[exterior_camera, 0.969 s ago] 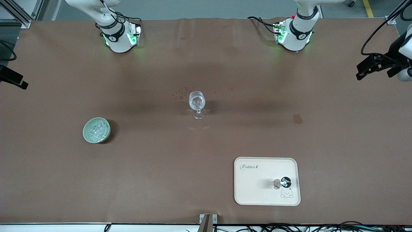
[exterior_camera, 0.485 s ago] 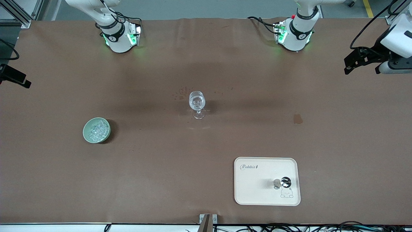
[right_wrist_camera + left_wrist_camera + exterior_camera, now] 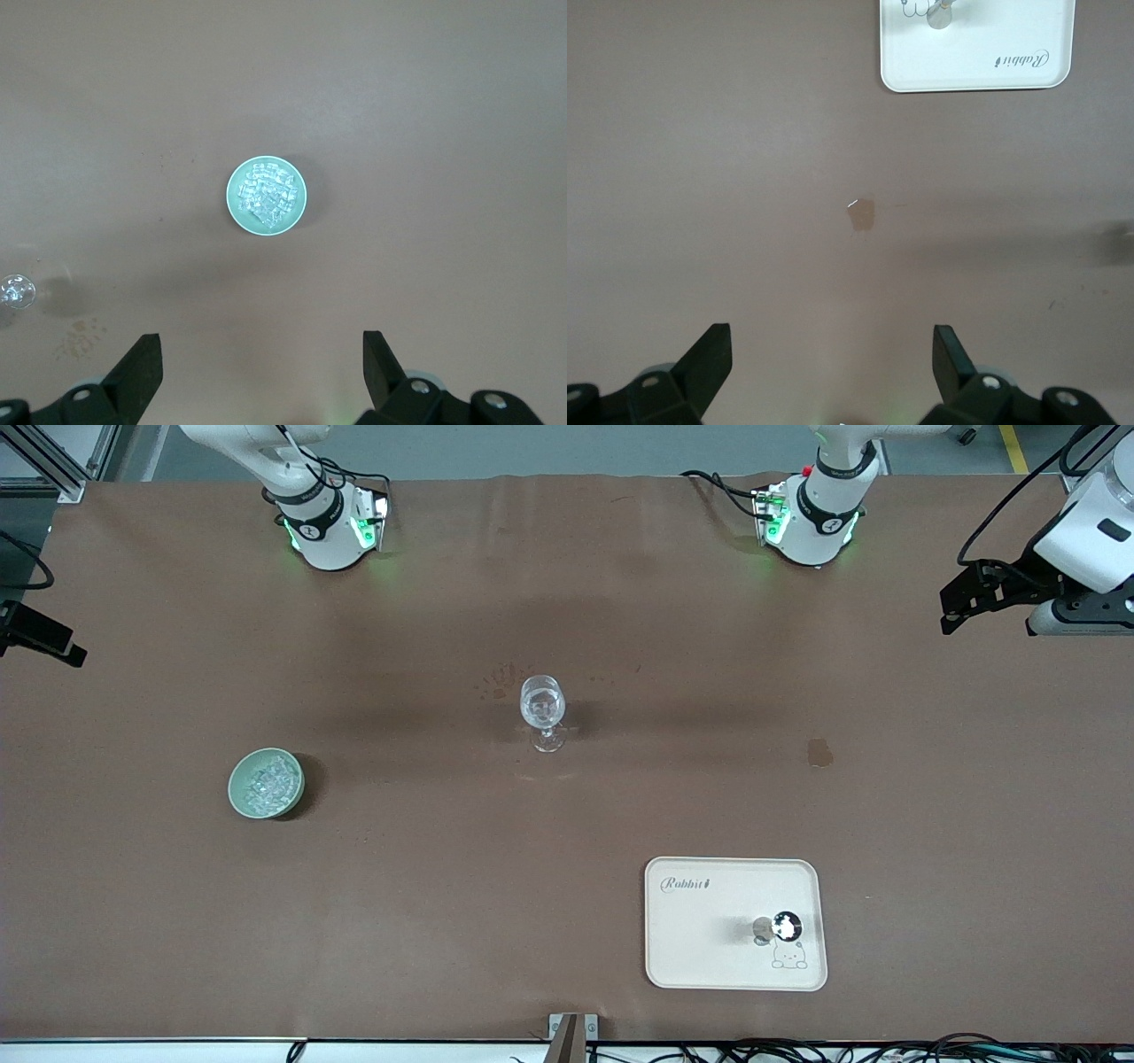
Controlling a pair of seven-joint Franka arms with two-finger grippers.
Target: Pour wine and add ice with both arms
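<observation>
A clear stemmed glass (image 3: 542,707) stands upright at the table's middle; it also shows at the edge of the right wrist view (image 3: 16,292). A pale green bowl (image 3: 266,782) holds several chunks of ice (image 3: 267,779), toward the right arm's end. In the right wrist view, the bowl (image 3: 232,208) and the ice (image 3: 266,195) lie well below my right gripper (image 3: 262,359), which is open and empty. My left gripper (image 3: 833,354) is open and empty, high over bare table. In the front view the left gripper (image 3: 961,602) and right gripper (image 3: 44,642) hang at the table's two ends.
A cream tray (image 3: 700,948) lies near the front edge toward the left arm's end, with a small dark-topped object (image 3: 781,926) standing on it. The tray (image 3: 992,75) also shows in the left wrist view. A small dark stain (image 3: 819,752) marks the brown table cover.
The left arm's hand has moved slightly toward the table's middle. The right gripper has shifted slightly the same way. Glass, bowl and tray have not moved.
</observation>
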